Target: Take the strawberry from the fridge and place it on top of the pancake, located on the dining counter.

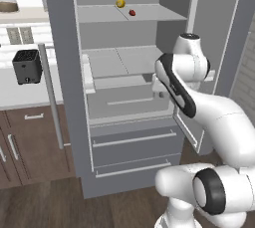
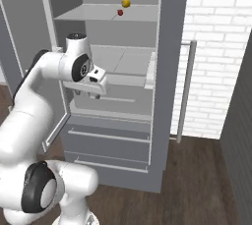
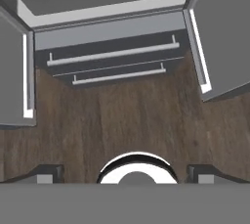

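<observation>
The fridge (image 1: 62, 48) stands with both upper doors swung open. On its top shelf lies the strawberry (image 1: 132, 12), small and dark red, also seen from the right (image 2: 120, 12). My gripper (image 2: 92, 95) hangs well below that shelf, in front of the middle shelves, pointing down. In the hand view the gripper (image 3: 126, 171) is open with nothing between its fingertips (image 3: 46, 171), and it looks down at the fridge drawers (image 3: 112, 54) and the wooden floor. The pancake and the dining counter are out of view.
A small yellow round fruit (image 1: 120, 3) sits just behind the strawberry. The open fridge doors (image 2: 170, 47) flank the arm on both sides. A black toaster (image 1: 26, 65) stands on the wall counter to the left. A white brick wall (image 2: 216, 47) lies to the right.
</observation>
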Robot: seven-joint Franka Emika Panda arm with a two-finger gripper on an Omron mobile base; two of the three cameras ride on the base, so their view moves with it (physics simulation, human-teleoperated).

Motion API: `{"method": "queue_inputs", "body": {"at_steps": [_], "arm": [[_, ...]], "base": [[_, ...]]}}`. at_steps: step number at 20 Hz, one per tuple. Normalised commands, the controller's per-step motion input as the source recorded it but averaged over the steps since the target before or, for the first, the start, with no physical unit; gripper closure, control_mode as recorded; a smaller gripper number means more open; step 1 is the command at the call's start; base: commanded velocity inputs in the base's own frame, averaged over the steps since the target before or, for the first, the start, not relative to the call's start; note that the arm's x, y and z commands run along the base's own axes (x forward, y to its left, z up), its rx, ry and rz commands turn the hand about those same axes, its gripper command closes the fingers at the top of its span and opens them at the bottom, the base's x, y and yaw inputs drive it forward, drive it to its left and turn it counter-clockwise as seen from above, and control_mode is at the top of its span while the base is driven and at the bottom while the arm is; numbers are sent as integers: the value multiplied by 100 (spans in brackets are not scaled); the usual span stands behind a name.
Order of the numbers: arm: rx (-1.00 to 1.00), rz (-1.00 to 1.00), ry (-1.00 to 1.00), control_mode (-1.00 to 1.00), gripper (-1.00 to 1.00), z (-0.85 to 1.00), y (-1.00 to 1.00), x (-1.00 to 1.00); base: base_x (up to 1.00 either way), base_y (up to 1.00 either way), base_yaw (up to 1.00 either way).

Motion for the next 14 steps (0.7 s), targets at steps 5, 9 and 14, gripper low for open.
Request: {"method": "queue_inputs", "body": {"at_steps": [5,9,14], "arm": [[-3,0,0,-100,-100,12,8,-65],[-1,0,-1,-100,-100,-26,1,-60],[0,2,-6,-100,-100,-19,0,-18]], "base": [[0,0,0],[0,0,0],[0,0,0]]}}
